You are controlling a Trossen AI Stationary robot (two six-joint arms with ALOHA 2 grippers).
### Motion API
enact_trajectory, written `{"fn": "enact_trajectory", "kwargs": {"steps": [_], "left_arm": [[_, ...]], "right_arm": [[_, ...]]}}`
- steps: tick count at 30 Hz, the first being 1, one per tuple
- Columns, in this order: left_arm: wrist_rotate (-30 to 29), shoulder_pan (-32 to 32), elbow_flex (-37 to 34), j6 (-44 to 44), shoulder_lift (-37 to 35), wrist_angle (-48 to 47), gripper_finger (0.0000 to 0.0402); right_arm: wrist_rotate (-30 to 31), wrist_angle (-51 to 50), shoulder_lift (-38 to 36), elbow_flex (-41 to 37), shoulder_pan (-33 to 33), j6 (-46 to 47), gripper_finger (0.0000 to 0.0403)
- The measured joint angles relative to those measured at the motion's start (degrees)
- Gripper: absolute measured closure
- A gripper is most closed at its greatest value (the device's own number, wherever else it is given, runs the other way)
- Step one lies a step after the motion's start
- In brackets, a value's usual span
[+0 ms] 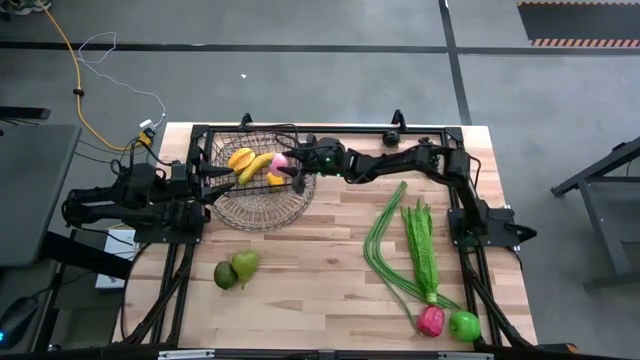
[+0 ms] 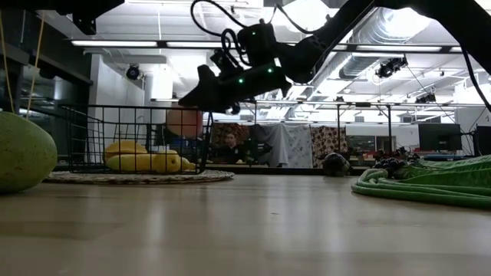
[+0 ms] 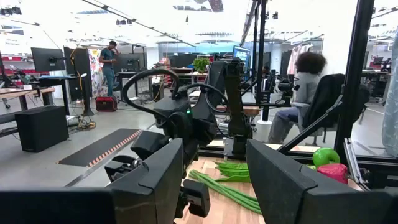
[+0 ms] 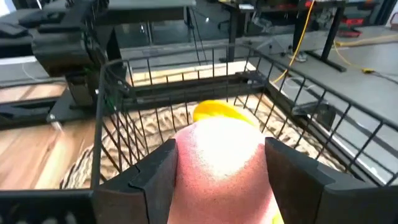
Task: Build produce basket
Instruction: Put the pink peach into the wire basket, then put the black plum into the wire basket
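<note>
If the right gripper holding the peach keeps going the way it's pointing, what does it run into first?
Probably the yellow fruit lying in the basket. The right gripper, shut on the peach, points down into it over the near rim; beyond lies the far wire wall. Depth is uncertain.

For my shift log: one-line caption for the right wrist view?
Right gripper holds the pink peach above the wire basket, a yellow fruit already inside.

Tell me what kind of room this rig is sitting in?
Probably a robotics lab or open workshop. Beyond the wooden table are desks with monitors, a seated person, and exposed ceiling ducts with strip lights. Cables trail over a bare concrete floor.
</note>
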Motion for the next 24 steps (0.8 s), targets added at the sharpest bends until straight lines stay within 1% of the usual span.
{"fn": "enact_trajectory", "kwargs": {"steps": [4,8,11,13,18,22,24], "left_arm": [[0.0,0.0,0.0,0.0,0.0,0.15,0.0236],[0.0,0.0,0.0,0.0,0.0,0.24,0.0236],[0.01,0.0,0.0,0.0,0.0,0.24,0.0236],[0.0,0.01,0.0,0.0,0.0,0.24,0.0236],[0.0,0.01,0.0,0.0,0.0,0.2,0.0236],[-0.52,0.02,0.0,0.99,0.0,0.12,0.0236],[-1.02,0.02,0.0,0.98,0.0,-0.35,0.0236]], "right_arm": [[-0.02,-1.43,0.0,0.0,0.0,0.0,0.018],[-0.16,-3.43,0.0,1.44,0.0,0.19,0.0144],[-0.22,-8.04,0.0,4.38,0.0,-1.12,0.0119],[-0.22,-12.59,0.0,6.76,0.0,-2.14,0.0109],[-0.22,-19.6,-0.2,11.72,0.02,-5.07,0.0103],[-0.2,-21.56,-1.73,11.68,0.02,-6.9,0.0103],[-0.21,-21.32,-3.6,9.62,0.06,-7.09,0.0103]]}}
